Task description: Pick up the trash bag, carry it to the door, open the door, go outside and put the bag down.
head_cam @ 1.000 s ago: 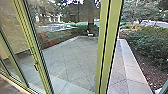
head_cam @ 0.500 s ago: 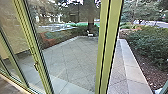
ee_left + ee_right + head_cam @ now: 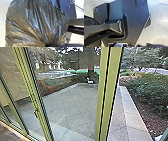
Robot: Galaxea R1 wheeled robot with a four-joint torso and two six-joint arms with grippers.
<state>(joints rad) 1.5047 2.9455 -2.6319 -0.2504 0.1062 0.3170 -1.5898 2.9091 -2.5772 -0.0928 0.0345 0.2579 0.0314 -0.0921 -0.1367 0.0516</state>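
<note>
Left hand (image 3: 50,45) clamped on the gathered neck of a shiny, dark plastic trash bag (image 3: 36,23). Right hand: cannot tell its state. Head view all but unchanged from the earlier frame: yellow-green metal door frame (image 3: 41,119) with small dark handle (image 3: 36,113) at eight o'clock, grey diagonal-jointed paving (image 3: 72,105) beyond the glass, leafy green hedge (image 3: 150,90) at two.

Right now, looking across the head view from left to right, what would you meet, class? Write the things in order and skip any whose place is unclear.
Handle → tree trunk → wide green post → bush.
</note>
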